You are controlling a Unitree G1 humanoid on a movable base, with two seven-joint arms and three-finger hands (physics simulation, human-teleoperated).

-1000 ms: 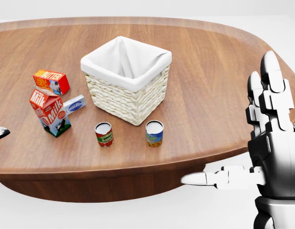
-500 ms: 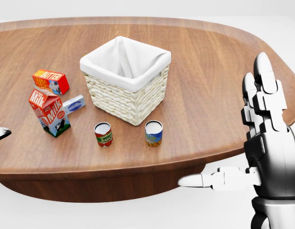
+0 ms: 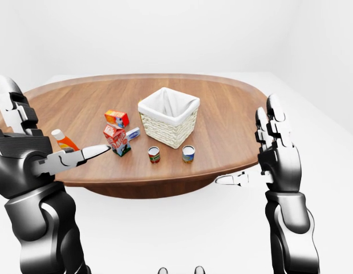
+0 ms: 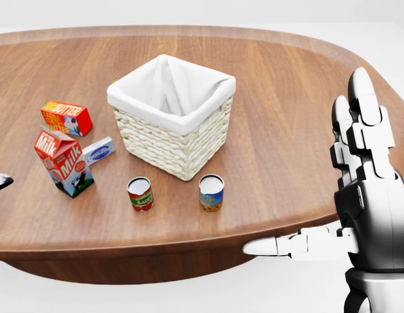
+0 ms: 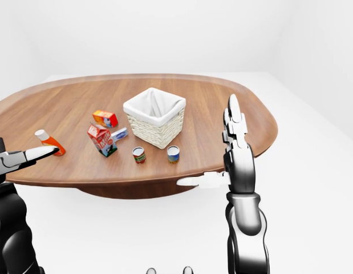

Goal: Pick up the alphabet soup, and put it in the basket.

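Two small cans stand on the wooden table [image 4: 299,98], below the basket in the head view. One has a blue and yellow label [image 4: 211,192], which I take for the alphabet soup; the other has a red and green label [image 4: 140,193]. The woven basket [image 4: 166,147] has a white cloth lining and looks empty. My right hand [image 4: 312,176] is open at the table's near right edge, fingers upright and thumb pointing left, well right of the cans. My left hand [image 3: 56,123] is open at the left, away from both cans.
A milk carton [image 4: 63,162], a butter box [image 4: 66,117] and a small white and blue box [image 4: 98,150] stand left of the basket. An orange bottle [image 5: 49,141] lies further left. The table's rounded edge [image 4: 156,244] runs just below the cans.
The whole picture has shifted slightly, so the camera has moved: the cans and cartons sit a little lower and further left. My right hand has risen slightly and stays open.
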